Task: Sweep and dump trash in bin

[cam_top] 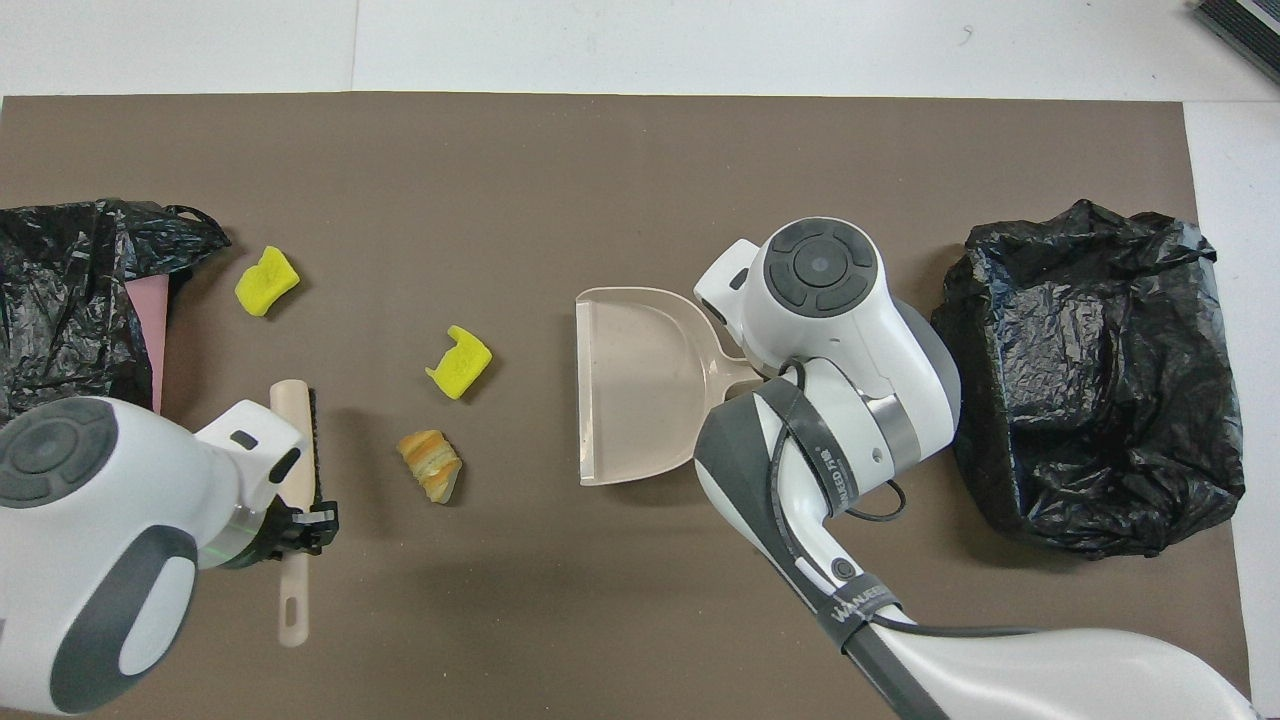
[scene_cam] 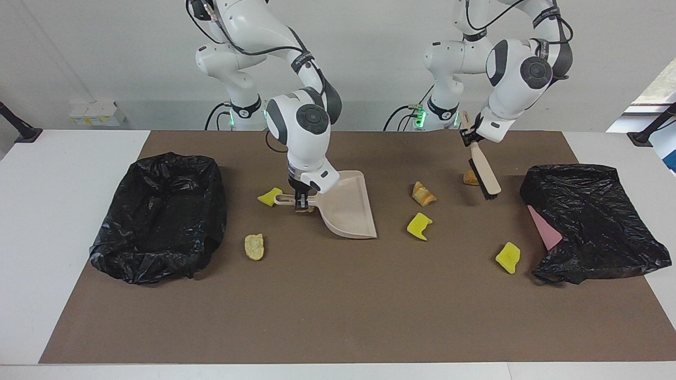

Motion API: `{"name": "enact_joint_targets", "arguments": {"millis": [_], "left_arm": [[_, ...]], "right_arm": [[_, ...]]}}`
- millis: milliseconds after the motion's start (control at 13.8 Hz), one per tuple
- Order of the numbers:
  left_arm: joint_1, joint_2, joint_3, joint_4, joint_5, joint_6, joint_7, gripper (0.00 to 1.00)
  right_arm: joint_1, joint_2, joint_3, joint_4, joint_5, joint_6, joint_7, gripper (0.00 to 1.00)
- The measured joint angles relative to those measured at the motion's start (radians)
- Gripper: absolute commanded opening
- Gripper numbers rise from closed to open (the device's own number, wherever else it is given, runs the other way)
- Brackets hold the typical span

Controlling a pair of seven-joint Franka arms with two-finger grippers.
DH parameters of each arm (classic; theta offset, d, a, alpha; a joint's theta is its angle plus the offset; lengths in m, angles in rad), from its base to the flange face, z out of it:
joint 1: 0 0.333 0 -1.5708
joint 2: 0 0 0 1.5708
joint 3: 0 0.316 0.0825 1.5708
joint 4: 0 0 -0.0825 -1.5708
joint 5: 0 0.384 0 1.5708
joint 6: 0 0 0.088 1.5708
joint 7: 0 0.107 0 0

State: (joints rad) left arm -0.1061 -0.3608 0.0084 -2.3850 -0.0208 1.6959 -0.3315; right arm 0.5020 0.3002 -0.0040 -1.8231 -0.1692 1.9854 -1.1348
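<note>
Six scraps of trash show in the facing view: yellow sponge piece (scene_cam: 270,197) on the mat behind the dustpan handle, tan chunk (scene_cam: 254,246) near the lined bin (scene_cam: 158,216) at the right arm's end of the mat, bread chunk (scene_cam: 423,193) and yellow piece (scene_cam: 419,226) mid-mat, another yellow piece (scene_cam: 508,257) by the crumpled black bag (scene_cam: 591,221) at the left arm's end, and a brown chunk (scene_cam: 470,178) partly hidden by the brush. Right gripper (scene_cam: 301,203) is closed on the dustpan (scene_cam: 348,208) handle, pan held above the mat w/ its mouth toward the mid-mat scraps. Left gripper (scene_cam: 469,138) is clamped on the brush (scene_cam: 485,177) handle, bristles down, held well above the mat.

Overhead view: dustpan (cam_top: 640,385) empty, mouth facing bread chunk (cam_top: 431,464) and yellow piece (cam_top: 460,362); brush (cam_top: 297,440) sits beside them toward the left arm's end. Third yellow piece (cam_top: 266,281) lies near the bag's edge. Right gripper hidden under its own wrist; left gripper (cam_top: 300,528) pinches the brush.

Step, as I read it: tools in hand, sweeping not started. Next move prob. needs bristles on the mat, dragging toward the pan mouth, pan lip held down.
</note>
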Motion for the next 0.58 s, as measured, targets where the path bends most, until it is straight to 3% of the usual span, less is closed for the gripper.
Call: {"name": "enact_joint_targets", "arguments": {"millis": [290,579], "left_arm": [[0.081,-0.046,-0.002,-0.041,0.0,-0.074,-0.017,0.0],[0.129,-0.088,-0.002,-0.127,0.0,-0.053,-0.026,0.0]], "right_arm": [[0.003,0.007,-0.002,-0.027,-0.024,0.038,0.0,0.0],[0.007,0.007,0.0,-0.029,-0.024,0.038,0.073,0.0]]}}
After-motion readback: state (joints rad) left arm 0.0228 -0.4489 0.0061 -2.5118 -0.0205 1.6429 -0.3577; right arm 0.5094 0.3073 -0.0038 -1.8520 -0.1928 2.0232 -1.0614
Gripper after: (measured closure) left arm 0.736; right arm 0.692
